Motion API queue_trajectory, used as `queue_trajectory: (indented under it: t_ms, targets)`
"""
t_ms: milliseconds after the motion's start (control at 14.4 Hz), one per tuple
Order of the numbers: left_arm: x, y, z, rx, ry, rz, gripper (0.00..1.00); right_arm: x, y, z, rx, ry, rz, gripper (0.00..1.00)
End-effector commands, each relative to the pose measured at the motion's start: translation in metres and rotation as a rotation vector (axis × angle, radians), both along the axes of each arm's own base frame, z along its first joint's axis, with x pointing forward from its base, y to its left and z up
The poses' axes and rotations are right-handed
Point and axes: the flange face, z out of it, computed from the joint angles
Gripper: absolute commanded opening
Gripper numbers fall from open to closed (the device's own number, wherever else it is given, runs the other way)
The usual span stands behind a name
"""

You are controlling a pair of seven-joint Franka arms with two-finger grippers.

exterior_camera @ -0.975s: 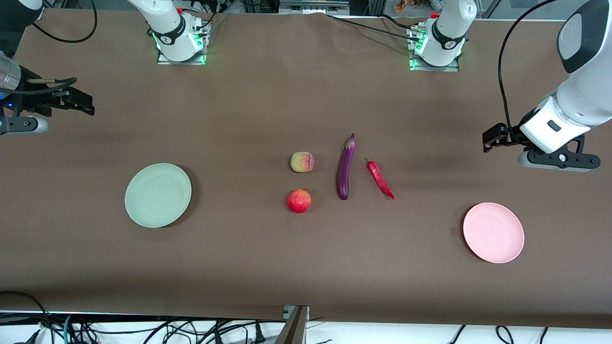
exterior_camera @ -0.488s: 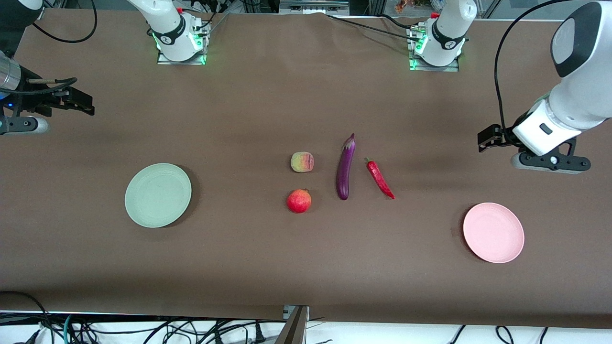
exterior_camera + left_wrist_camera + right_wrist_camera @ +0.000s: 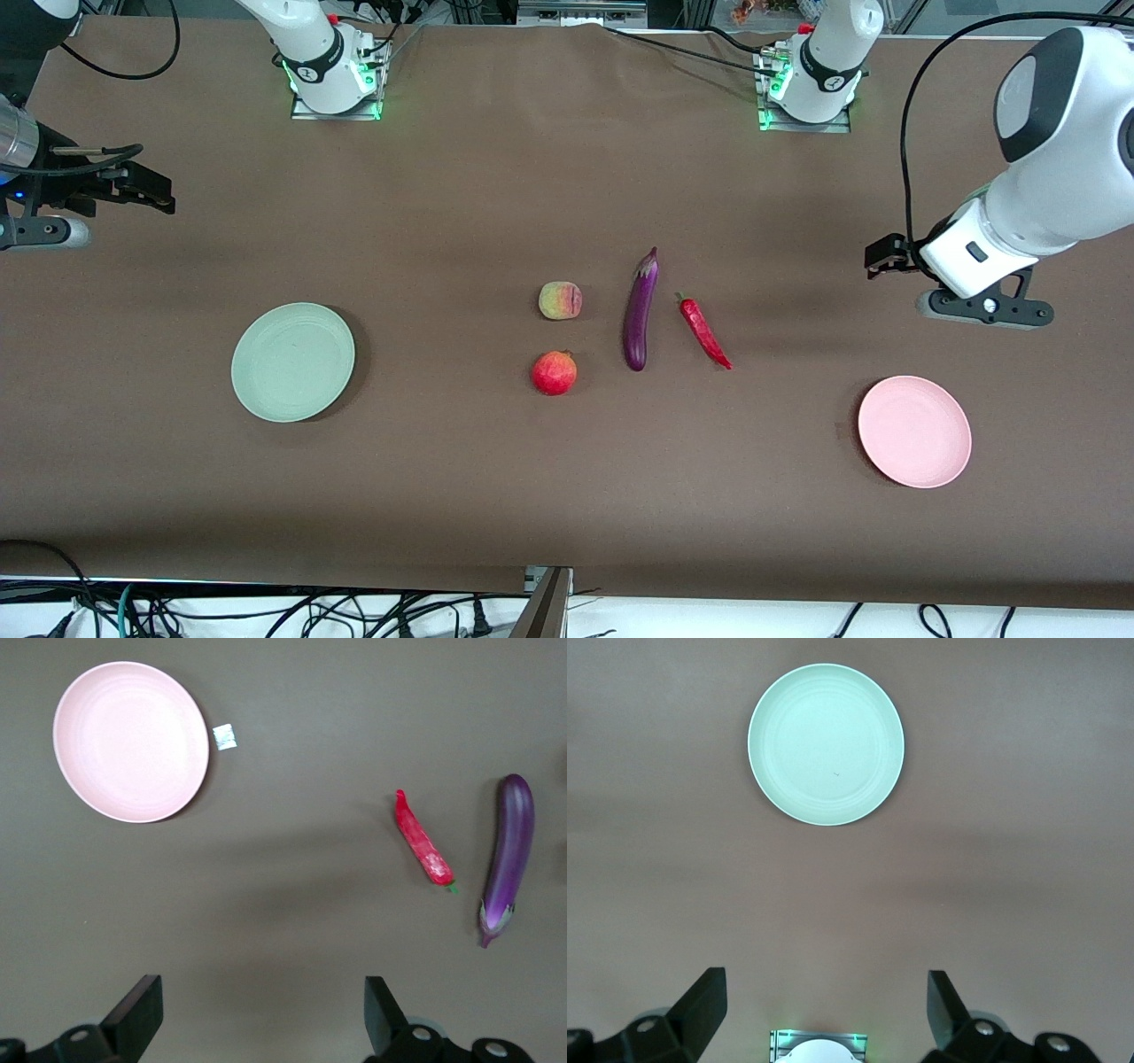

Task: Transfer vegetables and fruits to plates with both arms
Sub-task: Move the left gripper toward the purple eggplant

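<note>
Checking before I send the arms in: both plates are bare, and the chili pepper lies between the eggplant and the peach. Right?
Not quite. Both plates, green plate and pink plate, are bare, but the front view shows the eggplant lying between the chili pepper and the peach; the chili is toward the left arm's end.

- A brown cloth [image 3: 496, 177] covers the desk [image 3: 567, 496] from edge to edge; it lies flat and plain
- A small white tag [image 3: 225, 736] lies on the cloth, just beside a plate's rim
- Black cables [image 3: 266, 616] lie tangled along the desk's near edge; more cables [image 3: 682, 49] trail over its far edge
- A metal bracket [image 3: 545, 602] stands at the middle of the near edge
</note>
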Motion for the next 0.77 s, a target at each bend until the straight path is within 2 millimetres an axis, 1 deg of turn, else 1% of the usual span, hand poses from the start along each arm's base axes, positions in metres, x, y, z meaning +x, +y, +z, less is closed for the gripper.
queue_trajectory:
  t_ms: [0,209,418,488,627,697]
  targets:
    - [-0.006,-0.041,-0.004,0.005,0.02,-0.039,1.0,0.004,-0.002,0.003,0.018,-0.004,0.004,1.0]
    - [-0.014,-0.081,-0.01,0.022,0.025,-0.003,1.0,0.004,-0.003,0.002,0.019,-0.002,0.001,1.0]
    - [-0.02,-0.118,-0.025,0.034,0.037,0.005,1.0,0.005,-0.003,0.0,0.019,-0.002,0.0,1.0]
    - [-0.022,-0.132,-0.034,0.026,0.05,-0.001,1.0,0.006,-0.002,-0.002,0.019,-0.001,0.0,1.0]
    - [-0.022,-0.148,-0.05,-0.013,0.081,-0.004,1.0,0.009,0.0,-0.001,0.032,-0.02,0.001,1.0]
    - [-0.024,-0.163,-0.06,-0.043,0.098,-0.014,1.0,0.01,0.001,-0.001,0.046,-0.028,0.0,1.0]
